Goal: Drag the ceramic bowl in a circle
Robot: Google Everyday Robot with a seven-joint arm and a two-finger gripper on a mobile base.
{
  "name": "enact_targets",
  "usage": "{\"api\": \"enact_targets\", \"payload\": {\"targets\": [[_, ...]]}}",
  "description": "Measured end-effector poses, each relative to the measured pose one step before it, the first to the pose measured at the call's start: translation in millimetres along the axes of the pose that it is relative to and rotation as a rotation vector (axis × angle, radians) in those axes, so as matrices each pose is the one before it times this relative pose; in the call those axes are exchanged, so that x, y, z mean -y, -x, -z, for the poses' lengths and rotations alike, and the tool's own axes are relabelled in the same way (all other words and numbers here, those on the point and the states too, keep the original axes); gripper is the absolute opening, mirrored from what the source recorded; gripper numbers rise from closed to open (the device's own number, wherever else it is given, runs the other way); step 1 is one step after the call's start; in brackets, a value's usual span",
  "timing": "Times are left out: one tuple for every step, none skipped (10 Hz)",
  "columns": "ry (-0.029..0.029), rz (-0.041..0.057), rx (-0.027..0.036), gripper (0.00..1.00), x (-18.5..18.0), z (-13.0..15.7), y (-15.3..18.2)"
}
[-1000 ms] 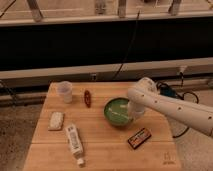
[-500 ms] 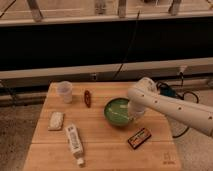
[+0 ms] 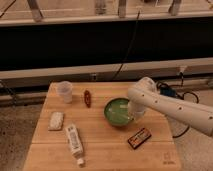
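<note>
The ceramic bowl (image 3: 117, 111) is round, glossy green with a paler speckled inside, and sits on the wooden table (image 3: 100, 150) right of centre. My gripper (image 3: 133, 114) reaches down from the white arm (image 3: 170, 107) at the bowl's right rim, touching or just inside it. The arm comes in from the right and hides the bowl's right edge.
A translucent plastic cup (image 3: 64, 91) stands at the back left. A small dark red object (image 3: 87, 97) lies beside it. A white packet (image 3: 55, 120) and a white bottle (image 3: 74, 141) lie at the left front. A dark snack bar (image 3: 139, 138) lies in front of the bowl.
</note>
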Motion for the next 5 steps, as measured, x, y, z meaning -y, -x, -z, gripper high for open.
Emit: {"api": "enact_targets", "payload": {"targets": [[-0.00212,-0.00978,-0.00261,0.00,0.82,1.33,-5.08],[-0.00197,-0.00761,-0.00114,0.00,1.06,1.55,-3.98],[-0.00176,-0.01279,-0.00368,0.00,1.93,1.70,-8.30],[0.00053,-0.00914,-0.00418,0.00,2.05,0.75,-7.70],[-0.00029,-0.00761,-0.00525,0.00,3.48,0.74,-7.14]]}}
